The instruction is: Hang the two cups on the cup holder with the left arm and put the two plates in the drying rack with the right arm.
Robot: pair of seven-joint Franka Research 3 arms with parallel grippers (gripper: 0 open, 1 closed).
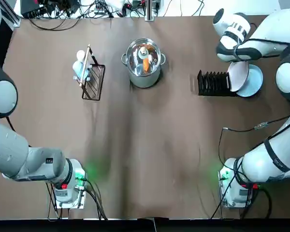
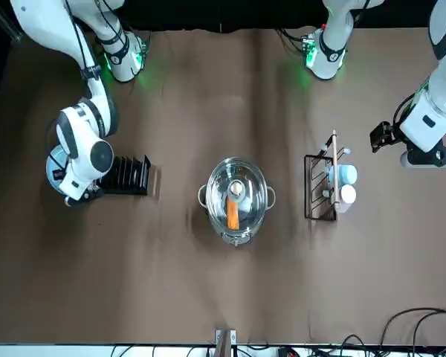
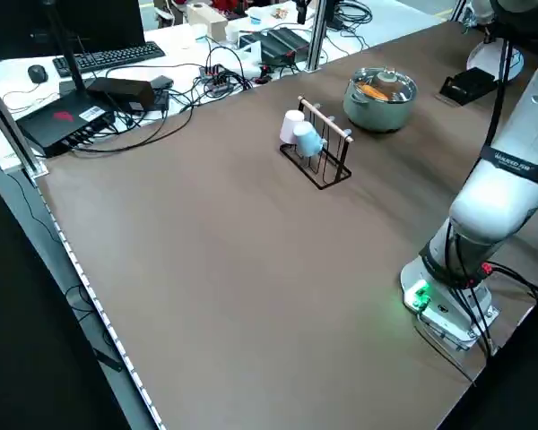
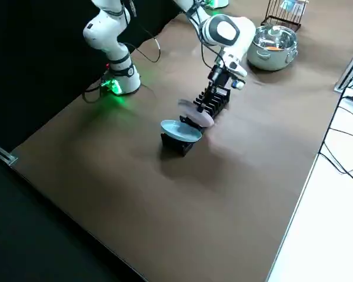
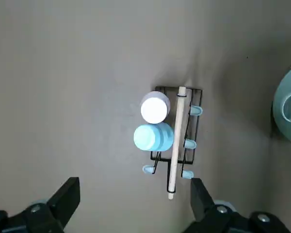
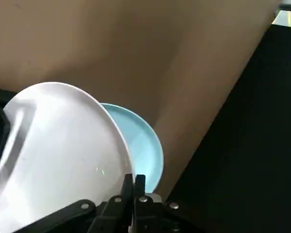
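Top view: both cups [image 1: 80, 66] are hung on the holder [image 1: 93, 77], and the white plate [image 1: 238, 76] is clamped by the right pincer [image 6: 134, 183] at the rack [image 1: 213, 83], beside the blue plate [image 1: 251, 81]. The left pincer [image 5: 135, 196] is held apart above the holder.

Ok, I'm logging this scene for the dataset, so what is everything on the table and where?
cups: two, one lilac-white, one light blue, both hanging on the cup holder
cup holder: one, black wire with wooden bar, left far part of the table
pot: one, steel, something orange inside, centre far part
drying rack: one, black, right side
white plate: one, held at the rack's end
blue plate: one, light blue, at the rack's outer end
left gripper: open, raised above the cup holder
right gripper: shut on the white plate's rim
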